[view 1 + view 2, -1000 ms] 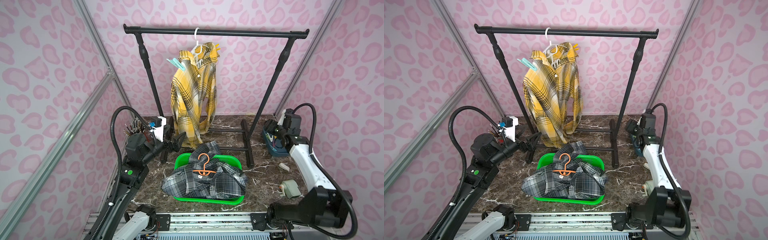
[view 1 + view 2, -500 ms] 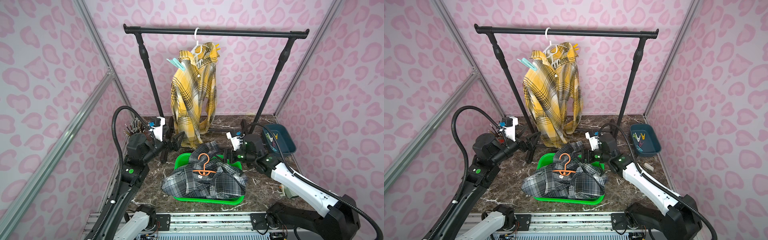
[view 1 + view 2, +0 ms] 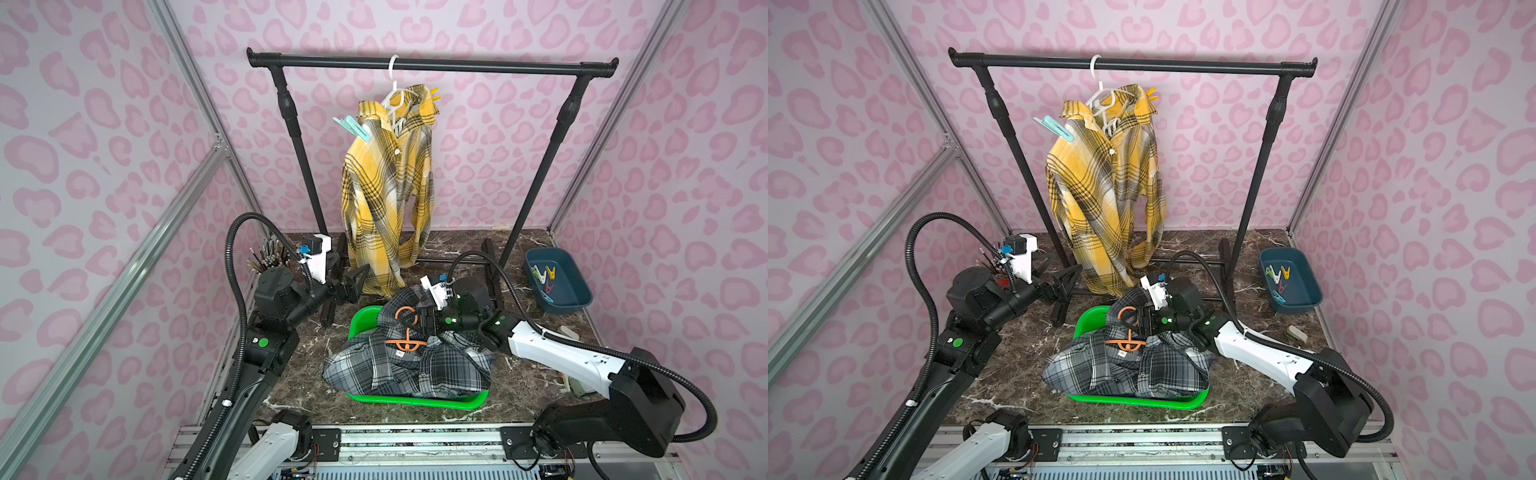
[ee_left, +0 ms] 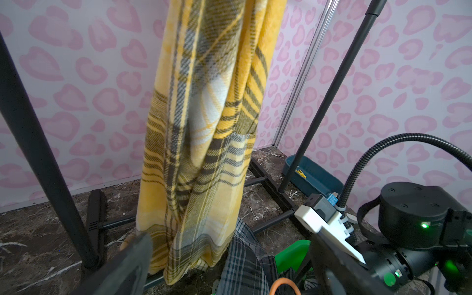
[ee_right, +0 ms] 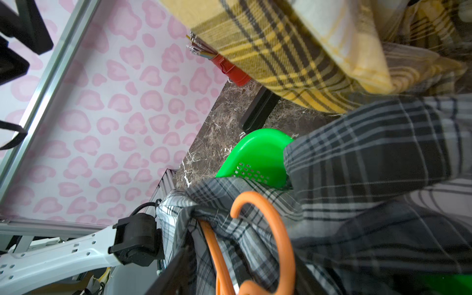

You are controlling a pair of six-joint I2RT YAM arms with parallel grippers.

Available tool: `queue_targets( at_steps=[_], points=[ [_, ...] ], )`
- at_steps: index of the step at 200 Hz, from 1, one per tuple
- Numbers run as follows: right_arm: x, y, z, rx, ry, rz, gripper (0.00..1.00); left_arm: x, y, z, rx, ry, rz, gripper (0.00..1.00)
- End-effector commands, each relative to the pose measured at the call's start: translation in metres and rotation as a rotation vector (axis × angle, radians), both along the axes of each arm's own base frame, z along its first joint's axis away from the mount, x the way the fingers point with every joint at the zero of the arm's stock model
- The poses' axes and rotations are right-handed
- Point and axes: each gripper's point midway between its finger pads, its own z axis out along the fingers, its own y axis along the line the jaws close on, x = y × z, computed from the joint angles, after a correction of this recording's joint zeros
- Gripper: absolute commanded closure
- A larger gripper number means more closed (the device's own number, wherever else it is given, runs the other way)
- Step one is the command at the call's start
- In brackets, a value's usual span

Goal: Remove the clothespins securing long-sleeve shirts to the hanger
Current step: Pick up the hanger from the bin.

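Observation:
The yellow plaid long-sleeve shirt (image 3: 386, 195) (image 3: 1104, 199) hangs from a white hanger (image 3: 395, 91) on the black rack. A mint-teal clothespin (image 3: 350, 126) (image 3: 1054, 126) sits on its shoulder and a yellow clothespin (image 3: 434, 94) (image 3: 1152, 94) at the collar. The grey plaid shirt (image 3: 407, 370) (image 5: 370, 153) lies heaped in the green basket (image 3: 365, 320) on an orange hanger (image 3: 405, 332) (image 5: 281, 229). My right gripper (image 3: 417, 322) (image 5: 242, 281) straddles that hanger's hook, jaws part closed; contact is unclear. My left gripper (image 3: 353, 282) (image 4: 229, 275) stands wide open by the yellow shirt's hem (image 4: 204, 127).
A blue tray (image 3: 579, 286) (image 3: 1308, 286) at the back right holds several loose clothespins (image 3: 544, 278). The rack's feet (image 3: 492, 266) lie on the marble floor behind the basket. A cup of pencils (image 3: 266, 257) stands behind my left arm. Small items (image 3: 569, 332) lie near the right wall.
My right arm has swung from the blue tray over to the basket, onto the orange hanger's hook, and its jaws have narrowed. The left arm has barely moved.

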Motion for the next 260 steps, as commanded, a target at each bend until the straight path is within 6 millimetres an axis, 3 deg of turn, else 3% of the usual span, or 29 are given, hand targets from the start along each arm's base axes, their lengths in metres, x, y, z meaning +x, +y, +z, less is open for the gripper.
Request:
queue_targets(
  at_steps=[1, 33, 56, 64, 91, 133, 151, 184, 210, 260],
  points=[
    [0.004, 0.013, 0.015, 0.062, -0.039, 0.020, 0.50, -0.002, 0.000, 0.007, -0.009, -0.025, -0.002, 0.01],
    [0.000, 0.024, 0.012, 0.052, -0.034, 0.066, 0.64, -0.002, 0.002, 0.005, -0.005, -0.020, 0.007, 0.01],
    [-0.003, 0.024, 0.014, 0.033, -0.043, 0.089, 0.87, -0.002, 0.003, 0.005, -0.005, -0.022, 0.009, 0.01],
    [-0.004, 0.023, 0.017, 0.014, -0.066, 0.098, 1.00, -0.002, 0.003, 0.006, -0.005, -0.021, 0.009, 0.01],
    [-0.007, 0.006, 0.043, -0.084, -0.200, 0.117, 1.00, -0.004, 0.001, 0.005, 0.004, 0.004, -0.006, 0.01],
    [0.009, -0.048, 0.098, -0.291, -0.540, -0.020, 1.00, -0.016, -0.019, 0.005, 0.011, 0.129, -0.149, 0.03],
    [0.008, -0.061, 0.117, -0.316, -0.628, -0.048, 1.00, -0.021, -0.028, 0.002, 0.008, 0.199, -0.213, 0.03],
    [0.008, -0.071, 0.132, -0.358, -0.692, -0.059, 1.00, -0.034, -0.044, -0.018, 0.110, 0.381, -0.289, 0.05],
    [0.011, -0.076, 0.139, -0.380, -0.731, -0.077, 1.00, -0.039, -0.046, -0.042, 0.347, 0.440, -0.178, 0.06],
    [0.005, -0.071, 0.156, -0.342, -0.771, -0.073, 1.00, -0.029, -0.058, -0.087, 0.561, 0.482, 0.026, 0.14]
  ],
)
